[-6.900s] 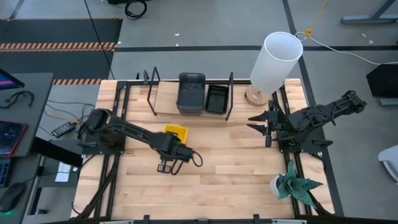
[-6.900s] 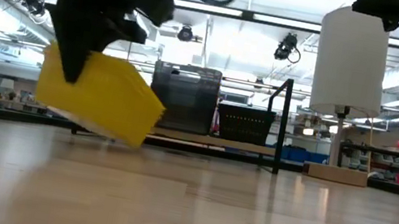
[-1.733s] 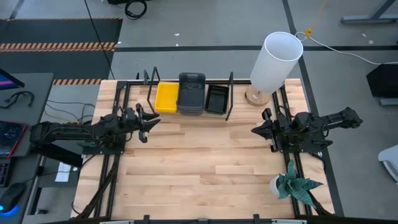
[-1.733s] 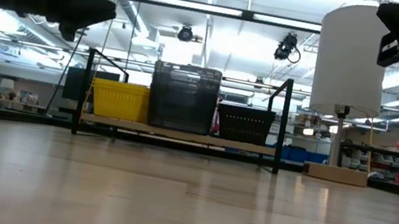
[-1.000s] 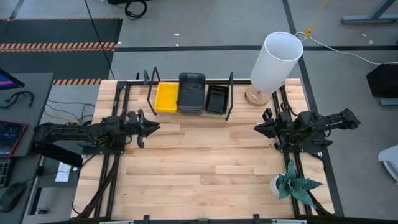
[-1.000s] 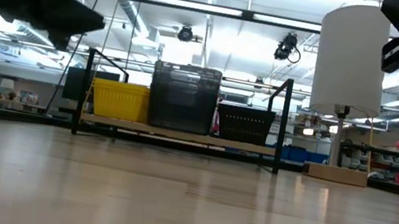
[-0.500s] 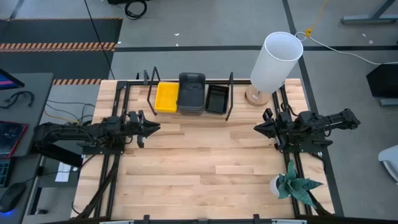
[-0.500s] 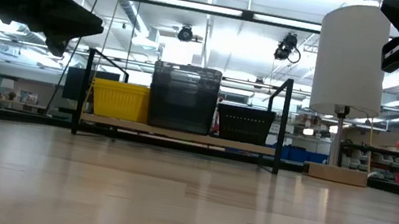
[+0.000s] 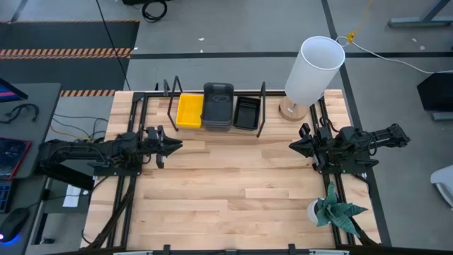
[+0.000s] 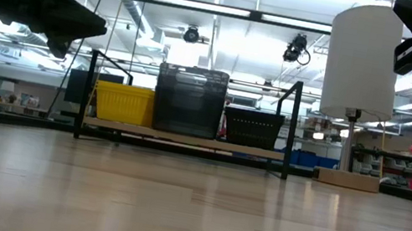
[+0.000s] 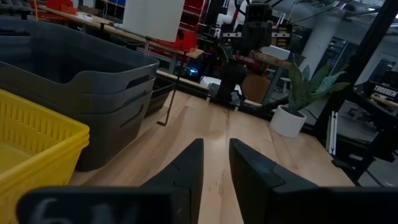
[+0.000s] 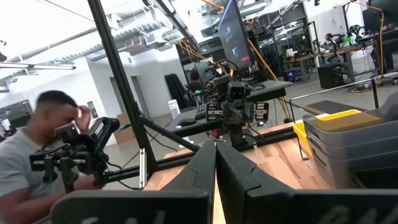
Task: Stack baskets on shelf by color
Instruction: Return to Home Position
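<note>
Three groups of baskets sit side by side on the shelf (image 10: 185,138) at the table's far edge. They are a yellow basket (image 9: 189,110), a nested stack of dark grey ones (image 9: 218,106) and a black slotted one (image 9: 246,112), all resting on their bases on the board. My left gripper (image 9: 170,145) hovers near the table's left edge, pointing right, with a narrow gap between its fingers (image 11: 186,168). My right gripper (image 9: 294,146) waits near the right edge, pointing left, fingers shut. Neither holds anything.
A tall white lamp (image 9: 311,71) stands at the far right corner, right of the shelf's black upright (image 9: 261,110). A small potted plant (image 9: 336,209) sits at the near right. A person (image 12: 37,149) shows beyond the table's left side. The tabletop (image 9: 233,177) lies between the arms.
My left gripper moved up near the table's left edge, then kept still. The yellow basket, earlier in my left gripper, is now on the shelf.
</note>
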